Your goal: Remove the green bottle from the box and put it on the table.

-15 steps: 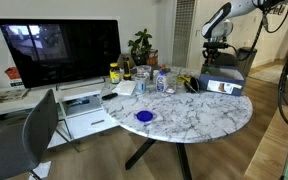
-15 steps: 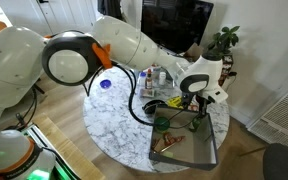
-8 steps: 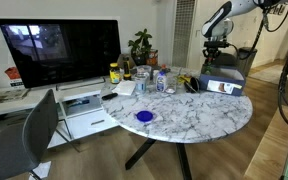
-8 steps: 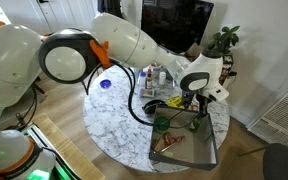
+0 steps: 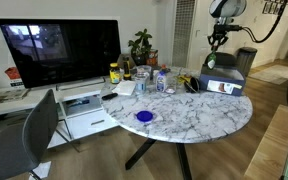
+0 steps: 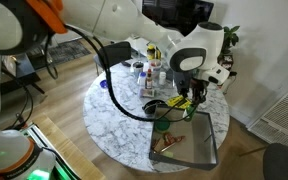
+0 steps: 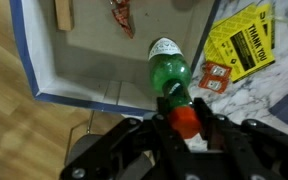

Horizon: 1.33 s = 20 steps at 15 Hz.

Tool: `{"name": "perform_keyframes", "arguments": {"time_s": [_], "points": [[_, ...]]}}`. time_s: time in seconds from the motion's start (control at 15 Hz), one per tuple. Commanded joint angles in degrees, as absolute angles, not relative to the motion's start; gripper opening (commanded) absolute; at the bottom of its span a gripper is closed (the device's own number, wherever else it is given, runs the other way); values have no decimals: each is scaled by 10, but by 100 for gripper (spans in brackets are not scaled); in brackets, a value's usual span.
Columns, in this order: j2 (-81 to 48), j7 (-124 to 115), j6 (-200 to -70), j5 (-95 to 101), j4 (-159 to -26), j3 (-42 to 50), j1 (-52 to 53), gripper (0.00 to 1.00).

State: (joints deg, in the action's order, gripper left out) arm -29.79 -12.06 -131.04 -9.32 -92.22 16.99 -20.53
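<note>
The black claw (image 7: 184, 124) is clamped on the red-capped neck of the small, glossy green plastic bottle (image 7: 170, 75). The bottle hangs in the air over the rim of the dark, blue-edged box (image 7: 84, 65), which the frame partly cuts off. A yellow printed card (image 7: 239, 45) lies on the round white marble-patterned table (image 7: 256, 100). In an exterior view the claw (image 5: 217, 40) shows, and the green bottle hangs from it.

Arm (image 6: 104, 12) is seen coming in from up high and bent over, so the wrist (image 6: 189, 58) ends up pointed pretty much straight down in an exterior view. The gripper (image 7: 184, 112) is hung right under that, lifted up in the air. In the wrist view it's seen entering from the bottom edge, with the dark fingers (image 7: 160, 112) clamped on either side of the green bottle (image 7: 170, 75), which is gripped at its near end.
</note>
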Motion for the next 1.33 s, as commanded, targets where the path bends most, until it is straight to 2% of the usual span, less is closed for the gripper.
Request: {"name": "perform_keyframes", "arguments": {"time_s": [0.0,0.53,0.67,0.73,0.8,1.2,1.27], "points": [[-160,-50,-1321,-89,-1047,148,-195,8],[32,-68,-1269,-54,-1148,96,-109,8],[49,-104,-1259,-43,-1146,72,-85,8],[15,-75,-1268,-61,-1121,87,-99,8],[24,-85,-1267,-59,-1123,80,-91,31],[13,-79,-1267,-59,-1123,89,-97,31],[13,-79,-1267,-59,-1123,89,-97,8]]}}
